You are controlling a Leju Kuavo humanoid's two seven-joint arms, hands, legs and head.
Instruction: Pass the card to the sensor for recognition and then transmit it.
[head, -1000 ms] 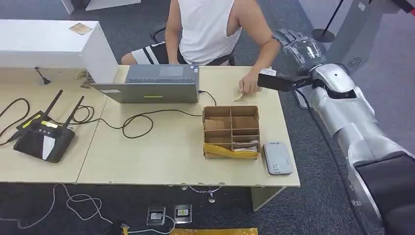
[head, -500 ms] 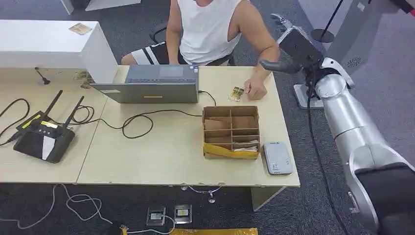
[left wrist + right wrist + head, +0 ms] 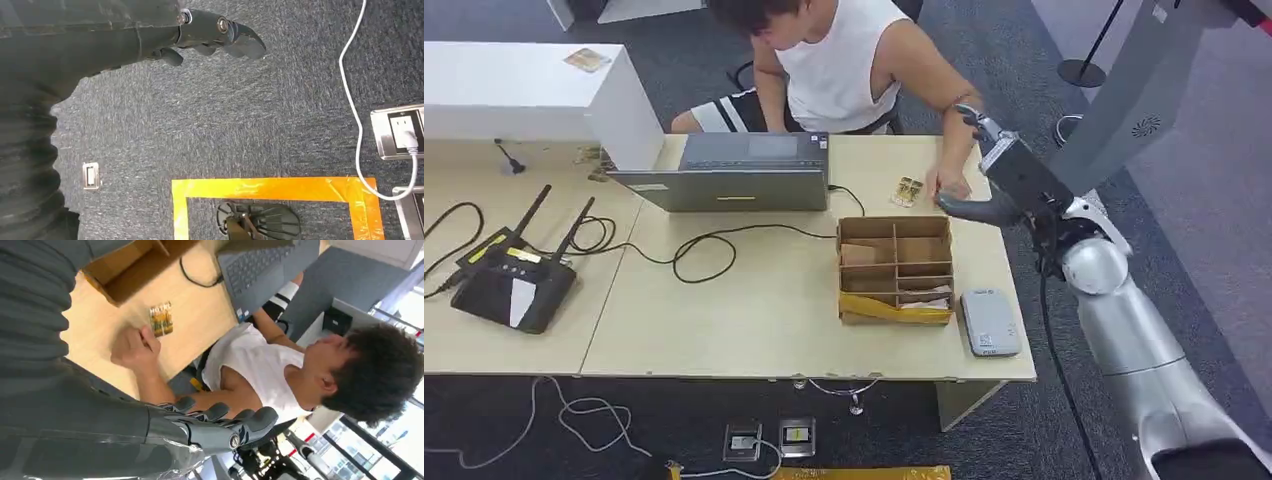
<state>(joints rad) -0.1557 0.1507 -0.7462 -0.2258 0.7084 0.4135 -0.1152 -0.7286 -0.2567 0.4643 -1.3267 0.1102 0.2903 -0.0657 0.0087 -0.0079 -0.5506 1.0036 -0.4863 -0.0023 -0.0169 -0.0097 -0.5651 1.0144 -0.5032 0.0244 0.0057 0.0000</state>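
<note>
A small gold-patterned card [image 3: 908, 190] lies flat on the table between the laptop and the cardboard box; the right wrist view shows the card [image 3: 161, 318] too. A person's hand [image 3: 950, 185] rests just beside it. My right hand [image 3: 1014, 175] hovers over the table's far right corner, close to the right of that person's hand, fingers [image 3: 220, 424] stretched out and holding nothing. The grey-white sensor pad [image 3: 991, 322] sits at the near right of the table. My left hand [image 3: 210, 32] hangs over the carpet, holding nothing.
A divided cardboard box [image 3: 896, 268] stands left of the sensor. A laptop [image 3: 734, 172] with a black cable sits mid-table and a black router [image 3: 512, 282] far left. The seated person [image 3: 844, 60] leans in across the table. Floor sockets [image 3: 400, 131] and yellow tape lie below.
My right arm has swung in from the right to the table's far right corner. The person has leaned forward, and the card now lies uncovered beside their hand.
</note>
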